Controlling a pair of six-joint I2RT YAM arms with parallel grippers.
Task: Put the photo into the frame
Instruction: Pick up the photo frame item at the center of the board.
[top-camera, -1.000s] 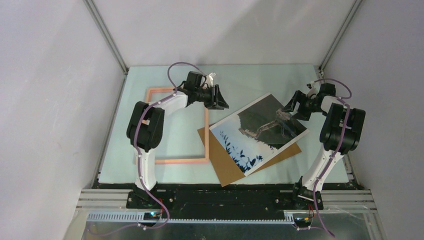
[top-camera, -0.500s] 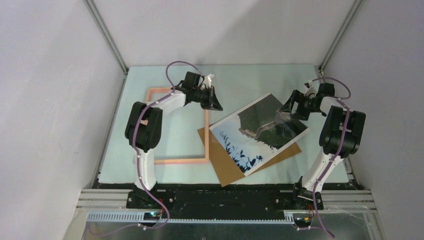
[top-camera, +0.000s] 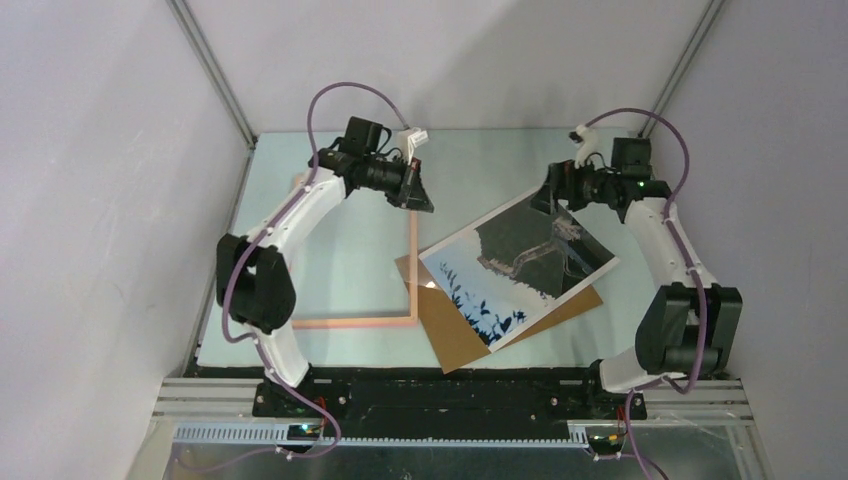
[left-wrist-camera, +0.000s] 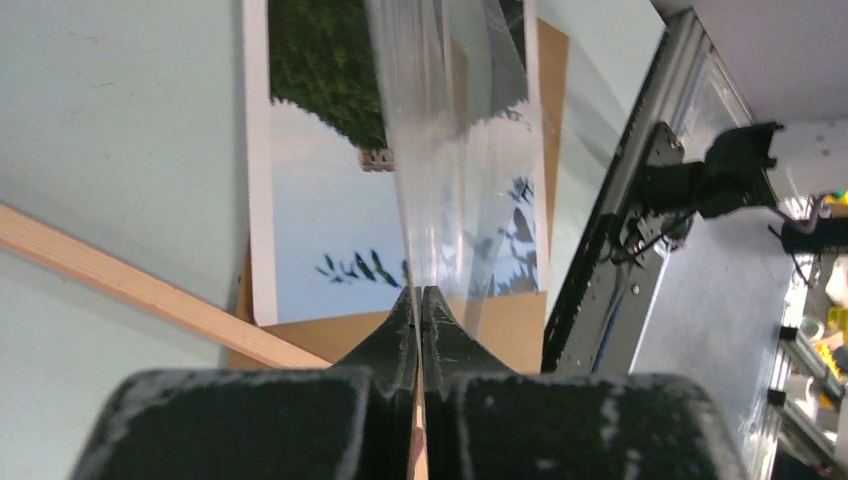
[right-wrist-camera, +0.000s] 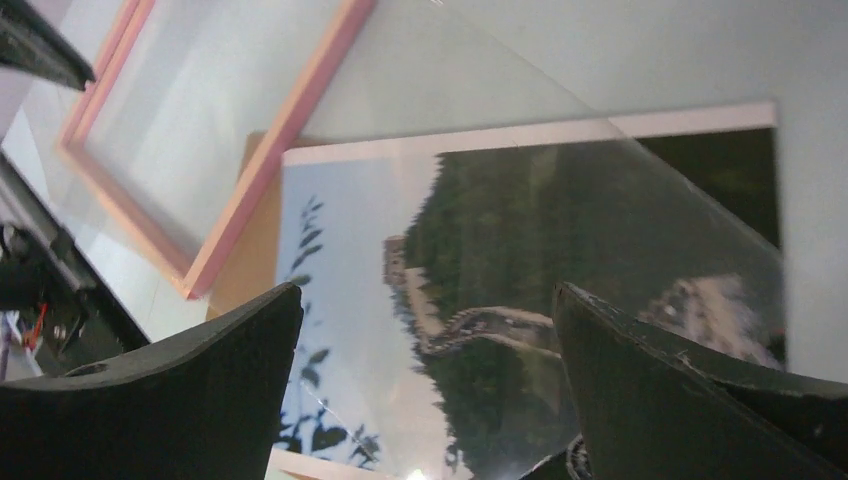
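Photo (top-camera: 515, 265) lies flat on the brown backing board (top-camera: 450, 340), just right of the frame (top-camera: 350, 322) — neither of my grippers has hold of it.

My left gripper (left-wrist-camera: 418, 292) is pinched tight on the edge of a clear pane (left-wrist-camera: 440, 150), which slants away from the tips and out over the print. My right gripper (right-wrist-camera: 425, 290) stands with its jaws wide apart and nothing between them. The pane's far part lies ahead of it.

In the last second both arms have stretched out. The left has drawn a little back toward the frame's far right corner, pane in its grip. The right has slid in from the photo's right side to its far corner. I read this as the pane being moved off the print — until it is seated in the frame, the photo's turn has not come.
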